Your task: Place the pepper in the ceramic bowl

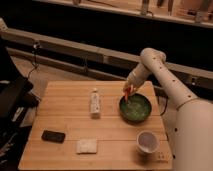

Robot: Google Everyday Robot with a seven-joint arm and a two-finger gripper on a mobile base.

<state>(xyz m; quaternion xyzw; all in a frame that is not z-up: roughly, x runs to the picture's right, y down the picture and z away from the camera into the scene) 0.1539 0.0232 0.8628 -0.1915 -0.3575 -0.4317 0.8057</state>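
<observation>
The ceramic bowl (135, 109) is wide, round and dark green, on the right part of the wooden table (70, 100). My gripper (128, 92) hangs over the bowl's left rim and is shut on the pepper (128, 94), a small orange-red piece that points down into the bowl's inside. My white arm reaches in from the right, down from its elbow at the upper right.
A white bottle (94, 103) lies left of the bowl. A small white cup (146, 141) sits near the front right corner. A black device (53, 136) and a white sponge (86, 146) lie near the front edge.
</observation>
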